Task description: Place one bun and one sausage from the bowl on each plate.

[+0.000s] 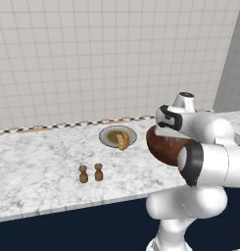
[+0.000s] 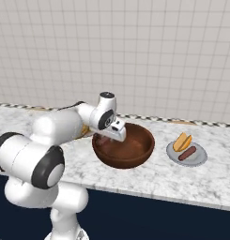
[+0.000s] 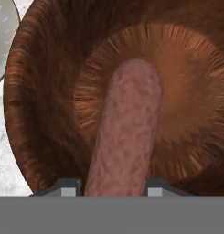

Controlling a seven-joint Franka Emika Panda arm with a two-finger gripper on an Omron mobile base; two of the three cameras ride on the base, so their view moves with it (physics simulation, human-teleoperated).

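One bun already lies on the pale round plate with the brownish centre [image 1: 109,133] at the left; just left of it on the marbled worktop [image 1: 38,166] stand two small brown shakers [image 1: 90,173]. In the glossy reddish-brown deep bowl [image 2: 135,157] the end effector [image 3: 112,187] grips the last pink sausage [image 3: 126,132]. It should lift straight up, clear the rim, then carry leftward. The plain grey plate [image 2: 198,158] at the right looks complete.
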